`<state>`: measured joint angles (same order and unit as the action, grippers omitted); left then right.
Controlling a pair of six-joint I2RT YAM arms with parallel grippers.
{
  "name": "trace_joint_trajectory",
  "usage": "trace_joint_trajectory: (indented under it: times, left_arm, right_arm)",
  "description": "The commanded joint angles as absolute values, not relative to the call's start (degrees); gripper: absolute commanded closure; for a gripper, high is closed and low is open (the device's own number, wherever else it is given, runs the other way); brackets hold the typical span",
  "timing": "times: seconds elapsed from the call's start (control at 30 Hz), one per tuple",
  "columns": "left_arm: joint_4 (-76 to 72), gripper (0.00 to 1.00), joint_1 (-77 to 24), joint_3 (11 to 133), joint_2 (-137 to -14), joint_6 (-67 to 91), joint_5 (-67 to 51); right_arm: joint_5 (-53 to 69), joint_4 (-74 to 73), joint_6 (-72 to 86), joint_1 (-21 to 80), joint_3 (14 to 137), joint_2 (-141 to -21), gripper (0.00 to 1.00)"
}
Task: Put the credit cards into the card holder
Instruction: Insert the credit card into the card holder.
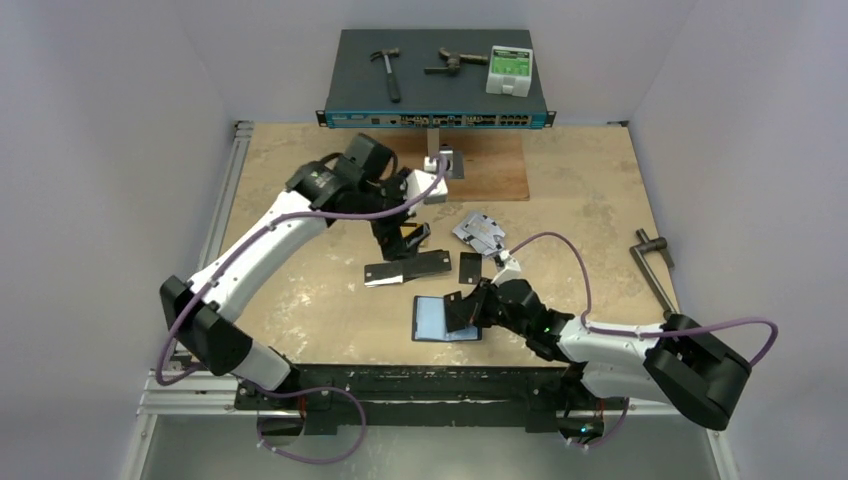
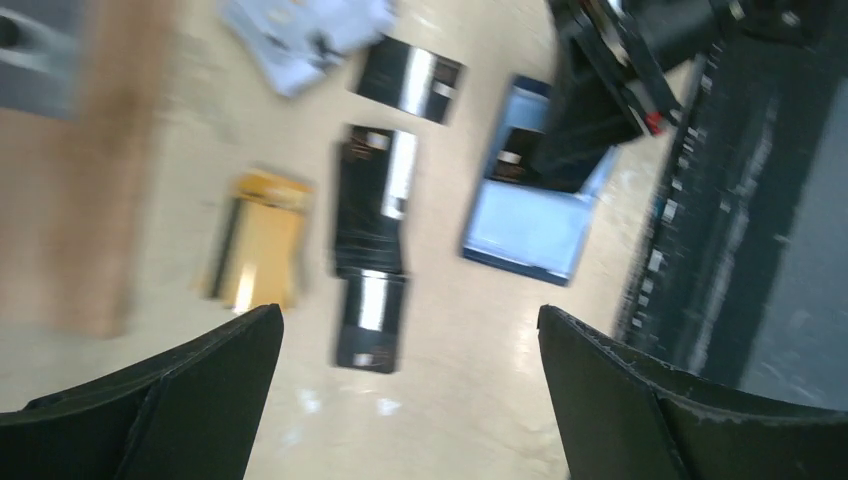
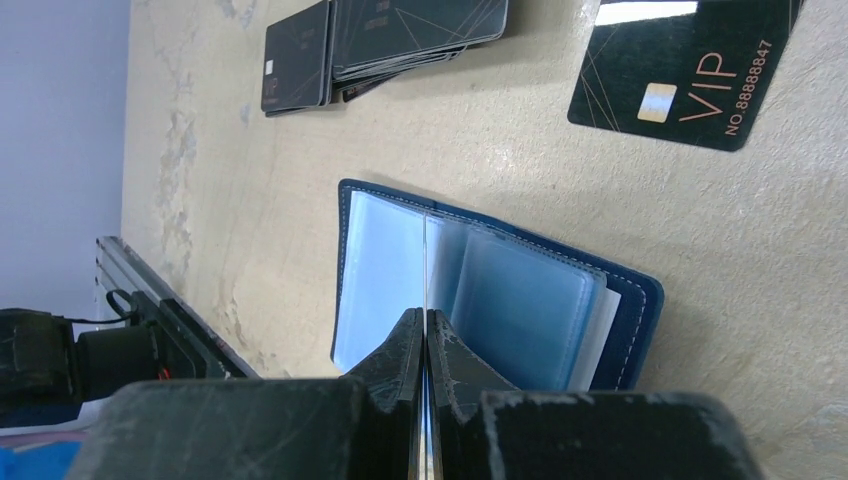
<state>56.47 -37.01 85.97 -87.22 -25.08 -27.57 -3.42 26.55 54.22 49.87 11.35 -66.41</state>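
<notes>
The card holder (image 1: 428,322) (image 3: 630,300) lies open near the front middle, navy blue with clear sleeves (image 3: 520,300). My right gripper (image 1: 462,312) (image 3: 426,318) is shut over it on a thin black credit card (image 3: 425,255), which I see edge-on. A single black card (image 1: 470,267) (image 3: 680,75), a spread of black cards (image 1: 405,268) (image 2: 372,200) and a heap of silver cards (image 1: 480,232) (image 2: 305,35) lie on the table. A gold card (image 2: 255,240) lies behind the spread of black ones. My left gripper (image 1: 403,245) (image 2: 410,320) hangs open above them, empty.
A network switch (image 1: 437,118) stands at the back with a hammer (image 1: 386,72), a metal tool (image 1: 453,65) and a white-green box (image 1: 510,70) on it. A brown board (image 1: 490,165) lies before it. A metal crank (image 1: 652,262) lies at the right.
</notes>
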Motion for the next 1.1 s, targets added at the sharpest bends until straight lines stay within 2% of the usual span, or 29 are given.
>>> trace_joint_trajectory:
  times: [0.0, 0.07, 0.1, 0.2, 0.3, 0.4, 0.5, 0.53, 0.67, 0.83, 0.93, 1.07]
  left_arm:
    - [61.97, 0.00, -35.76, 97.93, -78.82, -29.40, -16.11]
    - [56.11, 0.00, -35.71, 95.97, -73.89, -21.79, -3.35]
    - [54.59, 0.00, -35.49, 93.54, -71.81, -19.81, -0.88]
    - [58.64, 0.00, -36.24, 86.11, -69.81, -25.16, -0.20]
    - [60.81, 0.00, -41.28, 76.69, -67.49, -36.39, -0.64]
    - [47.98, 0.00, -41.83, 60.73, -54.71, -50.89, -12.92]
    - [29.52, 0.00, -41.84, 43.67, -44.29, -61.96, -19.87]
    - [30.16, 0.00, -41.84, 41.99, -44.01, -67.01, -21.52]
    - [35.25, 0.00, -39.96, 40.40, -49.55, -75.47, -30.11]
    - [8.76, 0.00, -37.60, 24.27, -53.17, -84.92, -41.14]
    - [6.94, 0.00, -36.95, 25.57, -61.82, -89.93, -44.89]
    - [-5.97, 0.00, -36.61, 26.06, -72.11, -92.41, -48.99]
  right_arm:
    - [-4.17, 23.50, 51.09, 50.02, 12.92, -63.40, 1.00]
    - [-4.27, 22.72, 50.38, 50.01, 12.85, -62.39, 1.00]
    - [-4.16, 22.45, 50.02, 50.01, 12.74, -61.87, 1.00]
    - [-4.30, 21.29, 49.28, 49.82, 12.58, -60.58, 1.00]
    - [-4.22, 20.00, 48.86, 49.69, 12.74, -59.28, 1.00]
    - [-4.12, 18.43, 48.73, 49.75, 13.44, -58.15, 1.00]
    - [-4.76, 16.78, 48.51, 49.66, 14.24, -57.82, 1.00]
    - [-4.76, 16.56, 48.68, 49.58, 14.47, -57.74, 1.00]
    - [-4.16, 18.10, 50.29, 49.48, 14.30, -57.95, 1.00]
    - [-3.44, 20.82, 52.44, 49.48, 14.11, -60.67, 1.00]
    - [-4.91, 21.05, 53.70, 49.48, 14.12, -60.37, 1.00]
    - [-6.21, 21.00, 56.67, 49.47, 12.97, -58.53, 1.00]
